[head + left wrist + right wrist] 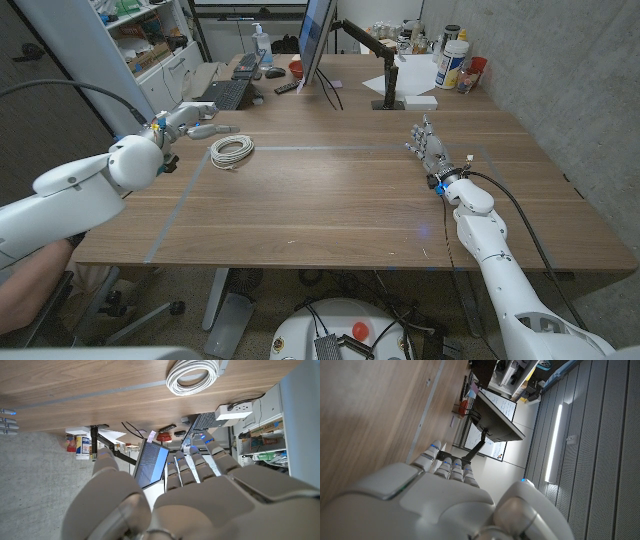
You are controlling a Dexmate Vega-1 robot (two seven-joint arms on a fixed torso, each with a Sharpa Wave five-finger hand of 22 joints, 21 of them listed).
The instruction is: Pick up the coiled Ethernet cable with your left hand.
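The coiled white cable (232, 151) is lying on the wooden table (340, 200), toward its left side. The left hand (188, 121) is hovering just to the left of the cable and a little farther back, fingers stretched out and apart, holding nothing. The right hand (430, 150) is hovering above the right side of the table, fingers extended, gripping nothing.

Counts, head view. One coiled Ethernet cable (232, 151) is lying on the wooden table (340, 210). Two robot hands are showing: left hand (190, 120), right hand (429, 148). One monitor (316, 38) is standing at the far edge. One keyboard (226, 94) is lying beside it. One white canister (452, 64) is standing at the far right corner.
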